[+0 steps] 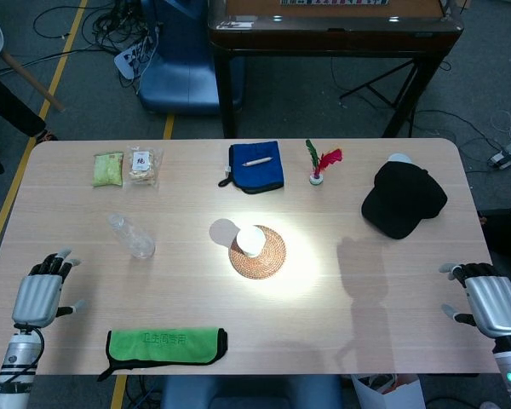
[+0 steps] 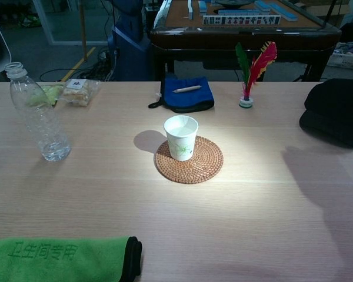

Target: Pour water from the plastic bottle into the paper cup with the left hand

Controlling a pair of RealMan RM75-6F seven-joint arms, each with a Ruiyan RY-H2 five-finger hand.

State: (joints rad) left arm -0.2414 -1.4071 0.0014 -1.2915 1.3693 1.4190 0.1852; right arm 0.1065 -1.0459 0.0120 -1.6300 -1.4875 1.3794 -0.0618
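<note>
A clear plastic bottle point(image 1: 133, 238) point(image 2: 36, 115) stands upright and uncapped on the left part of the table, with nothing touching it. The white paper cup point(image 1: 250, 240) point(image 2: 180, 137) sits on a round woven coaster point(image 1: 258, 252) point(image 2: 189, 159) at the table's middle. My left hand point(image 1: 39, 294) is at the front left edge, well away from the bottle, fingers spread and holding nothing. My right hand point(image 1: 488, 300) hovers at the front right edge, also spread and holding nothing. Neither hand shows in the chest view.
A green towel point(image 1: 164, 345) point(image 2: 59, 258) lies along the front edge. At the back are two snack packets point(image 1: 126, 166), a blue pouch with a pen point(image 1: 256, 165) point(image 2: 185, 93), a feather shuttlecock point(image 1: 318, 165) point(image 2: 252, 73) and a black cap point(image 1: 402, 198) point(image 2: 335, 111).
</note>
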